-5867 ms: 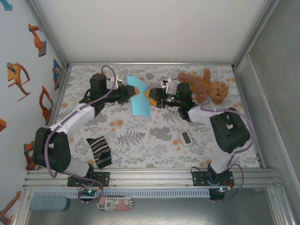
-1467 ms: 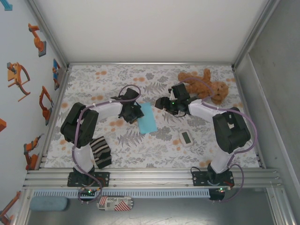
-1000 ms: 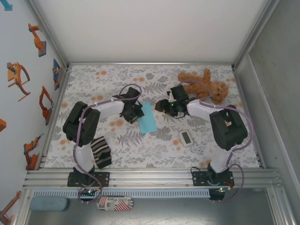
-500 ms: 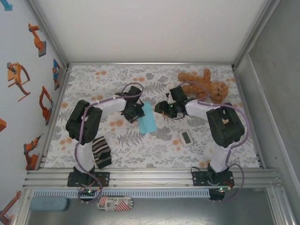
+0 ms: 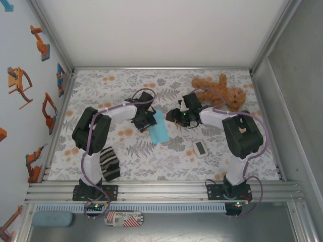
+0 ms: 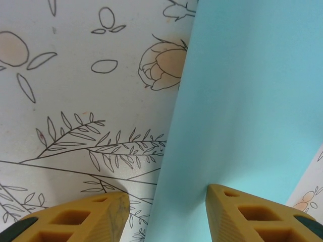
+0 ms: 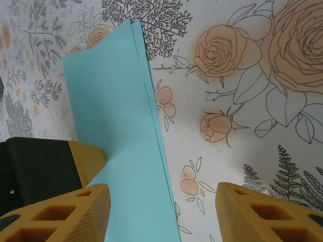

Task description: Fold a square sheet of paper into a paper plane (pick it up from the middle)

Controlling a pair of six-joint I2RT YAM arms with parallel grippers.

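RISK | square sheet of paper (image 5: 159, 128) lies folded mid-table (image 5: 151, 156) | left gripper (image 6: 166, 201) at its 9 o'clock edge, spread, empty | right gripper (image 7: 161, 201) at 2 o'clock, spread, empty | unpinned layers may slide, skewing crease

Found the square sheet of paper (image 5: 159, 126) folded in half into a long, narrow light-blue rectangle, two layers showing along one long edge. Lay slanted on the floral desk (image 5: 126, 85) near its middle, not quite flat at one end.
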